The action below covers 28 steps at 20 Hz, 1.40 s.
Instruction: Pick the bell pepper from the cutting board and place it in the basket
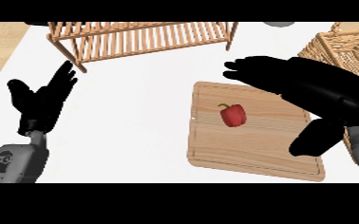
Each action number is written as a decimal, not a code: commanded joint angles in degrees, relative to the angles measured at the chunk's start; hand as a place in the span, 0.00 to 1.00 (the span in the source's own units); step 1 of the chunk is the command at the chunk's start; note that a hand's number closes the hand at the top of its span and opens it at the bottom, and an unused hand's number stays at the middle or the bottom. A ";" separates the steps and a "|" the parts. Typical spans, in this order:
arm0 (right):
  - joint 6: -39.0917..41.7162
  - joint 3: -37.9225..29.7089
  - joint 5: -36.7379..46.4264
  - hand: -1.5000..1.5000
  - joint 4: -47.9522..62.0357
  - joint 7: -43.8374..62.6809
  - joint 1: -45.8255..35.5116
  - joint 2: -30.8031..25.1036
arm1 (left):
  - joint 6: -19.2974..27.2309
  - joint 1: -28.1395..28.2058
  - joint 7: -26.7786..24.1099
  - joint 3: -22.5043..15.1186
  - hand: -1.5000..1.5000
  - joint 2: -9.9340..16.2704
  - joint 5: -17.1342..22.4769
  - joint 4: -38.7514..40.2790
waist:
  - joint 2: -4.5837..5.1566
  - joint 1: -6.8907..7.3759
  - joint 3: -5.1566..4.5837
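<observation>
Left hand point(43, 99) rests open at the left edge, fingers up, over the white bench point(140, 123). Wooden slatted rack point(140, 38) stands at the rear. Red bell pepper point(233, 115) lies on the cutting board point(238, 156). Right hand point(280, 73) hovers open above the board's far edge, clear of the pepper. Wicker basket point(336, 47) sits at far right.

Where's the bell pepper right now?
In the head view, the bell pepper lies near the cutting board's middle, right of centre, just below the open right hand.
</observation>
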 commanded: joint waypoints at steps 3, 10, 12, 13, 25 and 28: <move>-10.90 3.34 12.34 0.00 8.61 -13.53 5.07 4.17 | -1.14 1.89 2.44 0.77 0.50 0.07 0.01 -3.76 | -0.10 0.31 -0.02; -16.84 7.76 19.79 0.00 17.12 -15.53 5.76 12.66 | -2.60 -2.25 1.36 3.68 0.50 0.51 -1.75 1.59 | -0.14 -0.10 -0.07; -16.31 7.66 22.53 0.00 20.62 -18.68 5.30 10.17 | -1.61 1.76 1.60 1.78 0.50 -2.07 -2.30 -2.88 | -0.19 0.10 -0.06; -17.91 7.20 23.85 0.00 25.18 -20.80 3.28 11.04 | -0.74 0.00 1.62 1.81 0.50 -2.08 -3.72 -1.81 | -0.13 0.13 -0.06; -17.94 4.84 32.38 0.00 32.82 -26.67 2.19 13.72 | -4.01 -3.37 0.45 6.03 0.50 -2.88 -5.56 3.90 | -0.17 -0.33 -0.08; -16.40 3.77 33.27 0.00 31.00 -27.45 3.75 14.11 | -2.92 -1.62 4.29 4.69 0.50 -4.97 -6.41 -1.24 | -0.23 -0.30 -0.07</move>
